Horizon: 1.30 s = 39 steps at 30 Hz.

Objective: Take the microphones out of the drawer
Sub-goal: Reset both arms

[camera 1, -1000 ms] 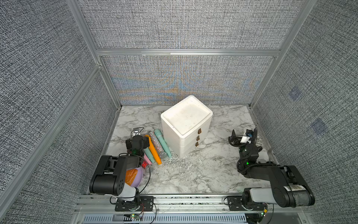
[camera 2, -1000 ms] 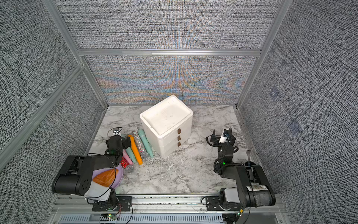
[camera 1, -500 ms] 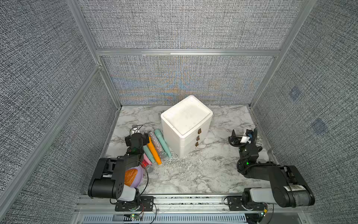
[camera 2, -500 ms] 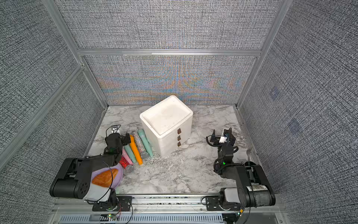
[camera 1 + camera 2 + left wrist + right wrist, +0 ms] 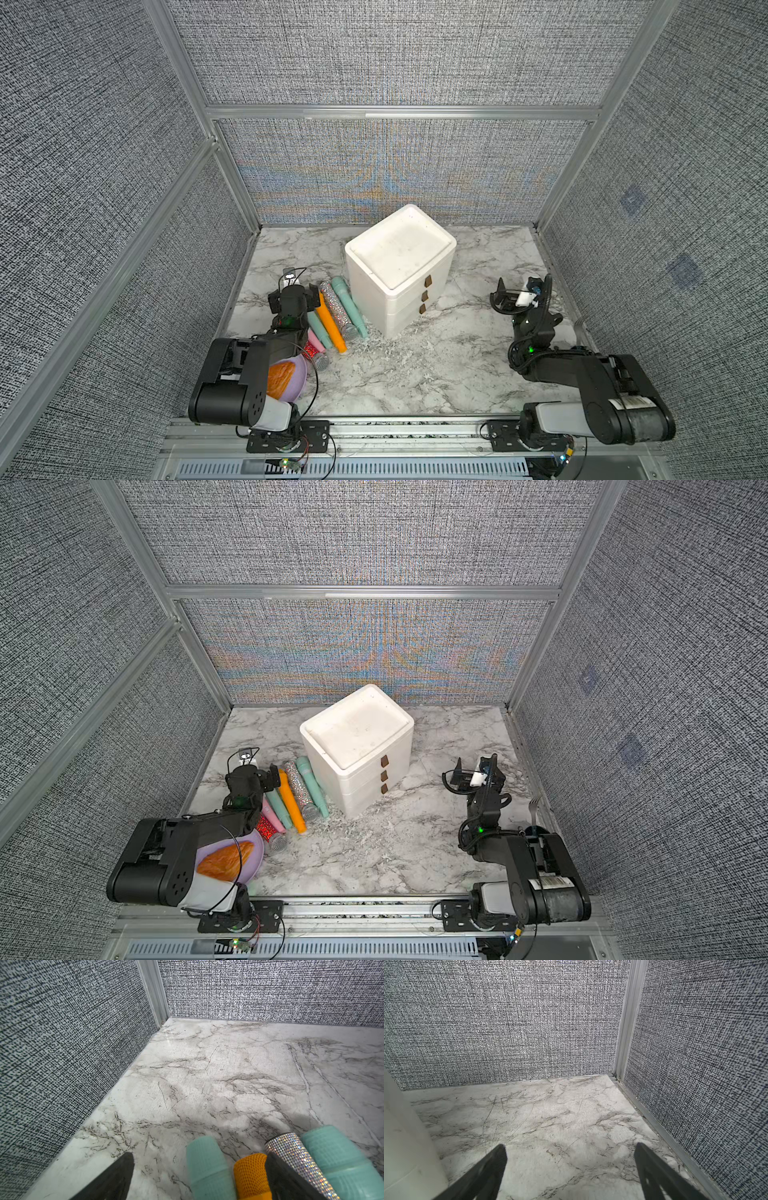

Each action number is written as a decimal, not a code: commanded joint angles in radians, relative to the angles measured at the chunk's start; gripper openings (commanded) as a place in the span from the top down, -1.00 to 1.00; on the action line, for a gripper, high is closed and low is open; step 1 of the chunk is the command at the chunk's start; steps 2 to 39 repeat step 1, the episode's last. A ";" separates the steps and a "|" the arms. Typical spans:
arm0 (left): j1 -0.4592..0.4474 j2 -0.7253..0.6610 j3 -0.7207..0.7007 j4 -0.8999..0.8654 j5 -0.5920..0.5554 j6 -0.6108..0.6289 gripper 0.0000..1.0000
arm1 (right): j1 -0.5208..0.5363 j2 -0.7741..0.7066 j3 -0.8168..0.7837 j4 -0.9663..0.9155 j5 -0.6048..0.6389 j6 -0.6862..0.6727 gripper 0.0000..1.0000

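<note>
The microphone for this task is not showing. All three fronts of the drawer unit (image 5: 399, 266) are sitting flush, so it is not possible to tell which drawer is holding it. A row of microphones (image 5: 332, 318) is lying on the bench (image 5: 436, 365) just beside the unit.

The left end effector (image 5: 293, 294) is hovering over the far ends of that row, jaws spread wide and gripping nothing. The right end effector (image 5: 570, 1146) is hanging equally wide and empty above bare bench, apart from the unit.

Judging by the row, the item is probably light, rigid and round-bodied, so it is likely to roll and slip. Grip it across the handle near mid-length, avoiding the mesh head. A brown pull tab (image 5: 428, 281) is offering the way into each drawer.
</note>
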 commanded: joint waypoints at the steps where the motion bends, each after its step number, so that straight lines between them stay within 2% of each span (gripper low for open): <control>1: 0.001 -0.001 0.003 0.000 0.000 0.002 -1.00 | 0.000 0.001 0.005 0.049 0.001 0.004 -0.96; 39: 0.001 -0.001 0.003 0.000 0.000 0.002 -1.00 | 0.000 0.001 0.005 0.049 0.001 0.004 -0.96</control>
